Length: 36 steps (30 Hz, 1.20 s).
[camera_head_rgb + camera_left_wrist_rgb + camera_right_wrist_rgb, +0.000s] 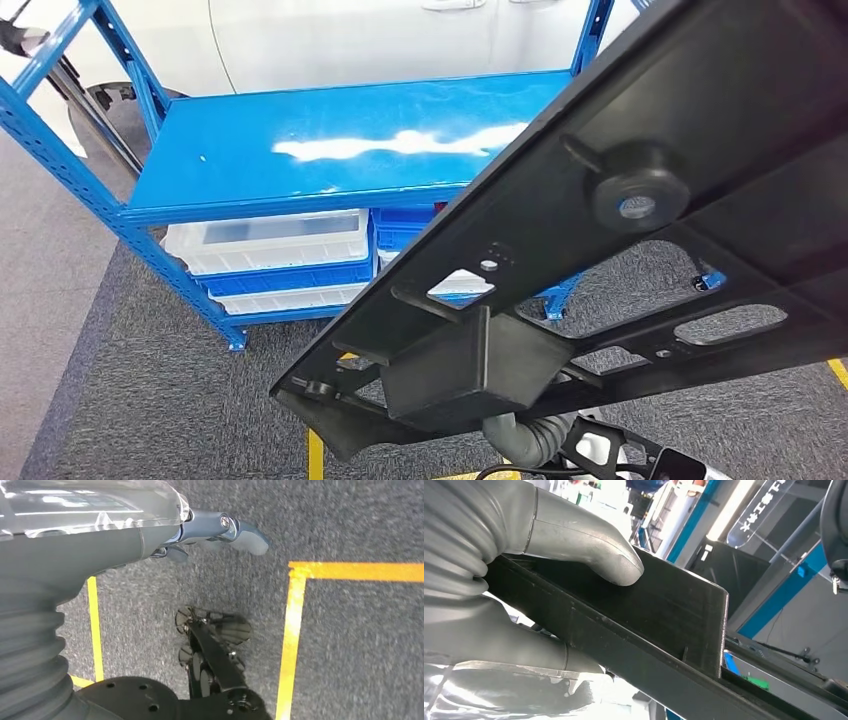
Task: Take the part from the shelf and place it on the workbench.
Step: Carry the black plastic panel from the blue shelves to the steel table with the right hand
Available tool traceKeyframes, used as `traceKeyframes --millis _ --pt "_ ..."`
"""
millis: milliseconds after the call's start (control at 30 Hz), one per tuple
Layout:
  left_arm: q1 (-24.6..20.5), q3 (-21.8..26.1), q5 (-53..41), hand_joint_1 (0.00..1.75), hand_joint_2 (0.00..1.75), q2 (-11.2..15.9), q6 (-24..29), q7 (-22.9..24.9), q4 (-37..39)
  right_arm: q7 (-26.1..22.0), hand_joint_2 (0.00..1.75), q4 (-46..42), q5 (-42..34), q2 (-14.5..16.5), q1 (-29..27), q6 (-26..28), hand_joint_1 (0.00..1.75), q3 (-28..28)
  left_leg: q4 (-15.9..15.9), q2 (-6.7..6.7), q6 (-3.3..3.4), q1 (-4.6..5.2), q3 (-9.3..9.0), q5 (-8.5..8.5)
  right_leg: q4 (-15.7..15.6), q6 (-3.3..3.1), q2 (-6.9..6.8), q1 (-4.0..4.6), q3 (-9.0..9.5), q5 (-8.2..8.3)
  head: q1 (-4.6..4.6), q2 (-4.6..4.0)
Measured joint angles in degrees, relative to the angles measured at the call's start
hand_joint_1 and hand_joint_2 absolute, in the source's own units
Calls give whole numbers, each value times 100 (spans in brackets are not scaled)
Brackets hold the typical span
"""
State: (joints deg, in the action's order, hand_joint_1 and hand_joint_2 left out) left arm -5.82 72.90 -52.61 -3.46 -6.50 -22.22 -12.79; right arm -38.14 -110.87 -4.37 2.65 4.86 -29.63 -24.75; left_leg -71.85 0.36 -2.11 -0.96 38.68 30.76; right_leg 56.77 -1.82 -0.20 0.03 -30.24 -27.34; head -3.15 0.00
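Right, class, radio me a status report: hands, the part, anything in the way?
Right hand grips the black part, thumb on top. Left hand hangs over the carpet, holding nothing. Part is off the blue shelf, held up. Workbench not seen; nothing visibly blocking.

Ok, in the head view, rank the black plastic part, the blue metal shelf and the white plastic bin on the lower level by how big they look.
1. Black plastic part: looks largest, but it is held close to the camera, so this may mislead.
2. Blue metal shelf.
3. White plastic bin: plainly smallest.
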Motion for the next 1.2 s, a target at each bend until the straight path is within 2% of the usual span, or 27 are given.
traceKeyframes --millis 33,67,133,167,233,300,333,400,433,467,500,533,600,633,667,733,800,833,900,933,967,1000,1033,1100,1133,1167,1200 --pt "5 2 5 0 175 2 9 2 -1 0 175 -6 -13 -1 -1 -37 175 9 379 -42 23 0 -228 -188 15 6 27 2 -6 0 0 0" --pt "12 5 13 0 175 9 16 5 -1 0 175 -13 -26 -1 2 -73 175 22 789 -142 57 -2 -478 -323 28 20 53 6 -20 -1 0 0" --pt "34 10 24 0 175 21 27 19 -1 0 175 -23 -46 -1 21 -137 175 52 1339 -307 110 0 -776 -429 48 72 124 4 -62 18 0 0" --pt "45 13 27 0 175 26 32 29 0 0 175 -24 -55 -1 34 -159 175 68 1422 -334 130 5 -813 -402 52 107 167 0 -89 35 -1 0" --pt "47 18 26 0 175 25 35 42 0 0 175 -34 -60 -2 55 -180 175 111 1491 -239 174 -3 -808 -412 67 176 242 -8 -119 52 -1 0" --pt "25 21 12 0 175 21 33 37 0 0 175 -68 -42 -9 82 -163 175 164 1552 -139 241 -30 -820 -443 301 244 207 -9 -245 -98 1 0" --pt "20 21 2 0 175 18 31 31 0 0 175 -90 -26 -15 90 -144 175 186 1571 -88 266 -39 -824 -455 579 271 163 -18 -383 -253 1 0" --pt "25 21 -12 0 175 20 28 22 0 0 175 -132 14 -38 79 -89 175 221 1571 14 290 -29 -817 -455 1363 320 103 -42 -778 -588 0 0" --pt "27 21 -13 0 175 21 28 20 0 0 175 -153 33 -55 59 -65 175 234 1565 66 291 -27 -815 -453 1643 339 90 -55 -925 -653 0 0" --pt "27 22 -12 0 175 23 28 20 0 0 175 -179 51 -75 40 -45 175 247 1557 118 289 -25 -814 -447 1733 353 75 -68 -980 -611 0 0" --pt "25 23 -7 0 175 24 28 20 0 0 175 -209 66 -93 26 -25 175 258 1544 166 283 -26 -816 -438 1572 359 49 -78 -911 -458 0 0" --pt "21 27 2 0 175 25 27 22 0 0 175 -238 70 -109 20 -5 175 266 1529 210 271 -26 -823 -423 1198 354 -14 -84 -733 -235 0 0" --pt "19 43 30 0 175 26 28 29 0 0 175 -299 63 -139 17 36 175 284 1492 288 228 -4 -832 -385 421 304 -235 -55 -371 70 -1 0" --pt "20 53 41 0 175 27 29 34 0 0 175 -327 56 -153 7 48 175 294 1478 326 199 12 -834 -369 202 269 -302 -33 -281 130 -1 0" --pt "22 64 47 0 175 30 33 39 0 0 175 -357 48 -170 -10 53 175 308 1473 369 168 28 -835 -359 130 233 -318 -12 -268 127 -1 0" --pt "18 81 48 0 175 32 56 48 0 0 175 -428 40 -211 -63 53 175 346 1472 443 108 30 -842 -339 118 160 -199 -12 -295 153 0 0" --pt "8 89 37 0 175 31 88 64 0 0 175 -516 44 -251 -96 69 175 391 1308 332 56 8 -787 -190 86 89 -100 -34 -294 186 0 0" --pt "7 89 24 0 175 30 106 80 0 0 175 -555 54 -267 -102 98 175 406 1066 226 38 -4 -686 -29 73 61 -52 -44 -292 201 0 0" --pt "16 89 -7 0 175 31 166 114 0 0 175 -608 83 -305 -102 191 175 416 268 67 23 -12 -333 359 73 30 59 -32 -306 214 0 0" --pt "21 89 -19 0 175 32 228 127 0 0 175 -623 90 -332 -101 241 175 417 -78 39 20 -13 -167 469 75 24 126 -25 -309 219 0 0" --pt "23 89 -29 0 175 33 307 132 0 0 175 -632 85 -363 -94 289 175 415 -242 25 22 -13 -81 464 78 21 197 -19 -308 222 0 0" --pt "21 89 -44 0 175 34 398 131 0 0 175 -636 68 -392 -77 330 175 413 -144 11 32 -14 -117 329 84 22 269 -17 -302 223 0 0" --pt "17 88 -58 0 175 37 486 123 0 0 175 -638 45 -415 -50 359 175 410 176 -34 48 -15 -254 105 94 27 342 -17 -295 223 0 0" --pt "11 87 -85 0 175 46 612 104 0 0 175 -639 12 -443 21 398 175 395 982 -266 93 -24 -599 -274 133 57 476 -15 -307 218 0 -1" --pt "8 86 -96 0 175 52 651 100 0 0 175 -639 5 -453 55 413 175 381 1236 -371 110 -23 -706 -354 151 89 538 -19 -331 223 -1 -1" --pt "4 85 -114 0 175 56 678 98 0 0 175 -640 4 -466 81 433 175 364 1349 -427 129 -18 -750 -360 160 128 595 -26 -360 234 -1 -1" --pt "-2 85 -135 0 175 60 697 99 0 0 175 -640 2 -481 101 458 175 349 1374 -408 148 -9 -760 -350 160 173 654 -31 -386 253 -1 -1"
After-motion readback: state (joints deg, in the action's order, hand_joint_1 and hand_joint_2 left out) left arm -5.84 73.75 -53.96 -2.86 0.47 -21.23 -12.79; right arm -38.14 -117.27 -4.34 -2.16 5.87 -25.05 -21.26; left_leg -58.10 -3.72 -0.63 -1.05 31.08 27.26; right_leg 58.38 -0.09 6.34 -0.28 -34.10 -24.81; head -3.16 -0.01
